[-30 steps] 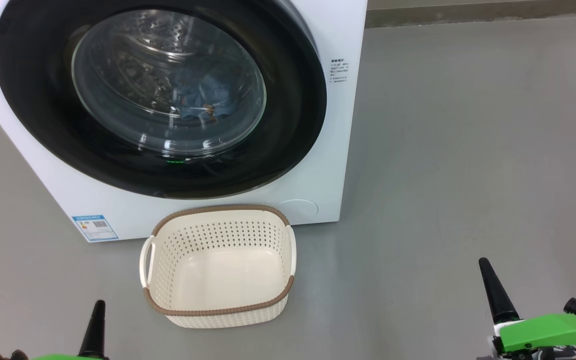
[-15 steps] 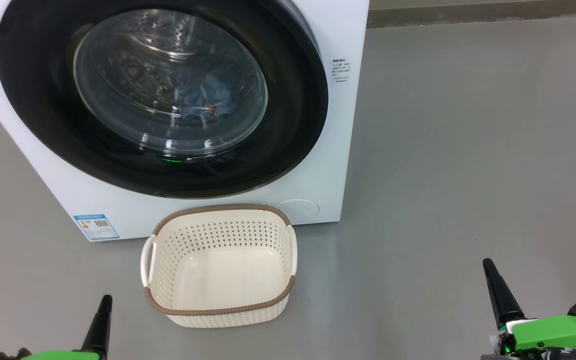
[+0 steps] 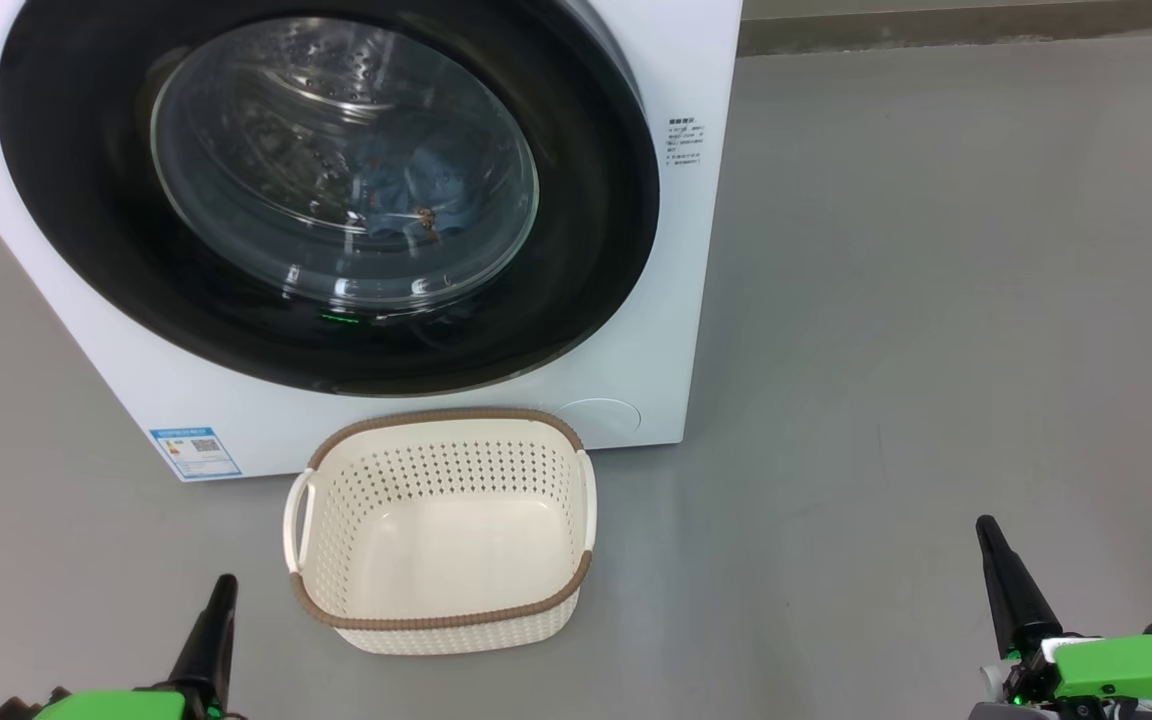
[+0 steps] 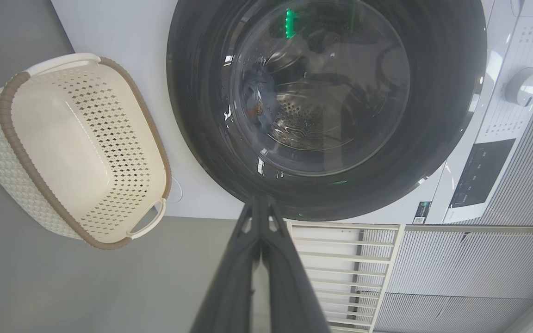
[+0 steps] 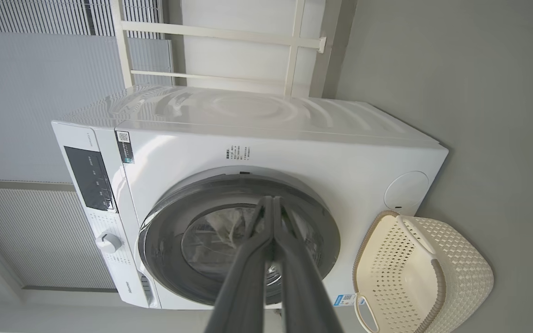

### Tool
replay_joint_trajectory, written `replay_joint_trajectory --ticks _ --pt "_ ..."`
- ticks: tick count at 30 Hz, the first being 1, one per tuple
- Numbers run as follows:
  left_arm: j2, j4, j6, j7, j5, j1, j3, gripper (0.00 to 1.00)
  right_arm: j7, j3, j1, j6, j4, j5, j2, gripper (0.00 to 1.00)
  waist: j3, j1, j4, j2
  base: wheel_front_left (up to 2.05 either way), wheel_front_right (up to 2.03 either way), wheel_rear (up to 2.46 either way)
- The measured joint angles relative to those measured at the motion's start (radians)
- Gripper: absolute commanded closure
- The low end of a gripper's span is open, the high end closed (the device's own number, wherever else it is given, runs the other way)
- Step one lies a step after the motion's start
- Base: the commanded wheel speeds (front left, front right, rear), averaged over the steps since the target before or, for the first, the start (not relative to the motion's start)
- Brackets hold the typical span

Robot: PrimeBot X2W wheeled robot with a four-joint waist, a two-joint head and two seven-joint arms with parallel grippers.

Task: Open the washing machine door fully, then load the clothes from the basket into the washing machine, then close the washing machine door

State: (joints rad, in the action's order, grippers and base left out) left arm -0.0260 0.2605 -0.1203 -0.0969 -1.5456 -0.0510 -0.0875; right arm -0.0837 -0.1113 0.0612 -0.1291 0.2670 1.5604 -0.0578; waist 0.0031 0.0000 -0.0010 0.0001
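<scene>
The washing machine door looks closed on the washing machine, far and to the left, with the clothes behind its glass. The basket on the floor in front is empty. I judge the door stiff and rather heavy, and its glossy ring slippery, so I would take it at the rim edge, not at the glass. My left pincer and right pincer are both closed on nothing, low and near, tips pointing far.

grey floor, white metal rack against the wall, ribbed grey wall panels
</scene>
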Motion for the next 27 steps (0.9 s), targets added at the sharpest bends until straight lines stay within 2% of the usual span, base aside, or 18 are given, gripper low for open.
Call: replay_joint_trajectory --ticks 6,27 --pt "-0.002 0.002 0.000 -0.010 -0.054 -0.016 0.002 1.00 -0.012 -0.005 0.000 0.000 0.001 0.048 0.001 1.00 0.000 0.0000 0.001 0.0000 0.00 0.00 0.00" --pt "-0.002 0.003 0.000 -0.010 -0.054 -0.016 0.003 1.00 -0.013 -0.011 0.000 0.000 0.002 0.054 0.003 1.00 0.000 0.0000 0.001 0.0000 0.00 0.00 0.00"
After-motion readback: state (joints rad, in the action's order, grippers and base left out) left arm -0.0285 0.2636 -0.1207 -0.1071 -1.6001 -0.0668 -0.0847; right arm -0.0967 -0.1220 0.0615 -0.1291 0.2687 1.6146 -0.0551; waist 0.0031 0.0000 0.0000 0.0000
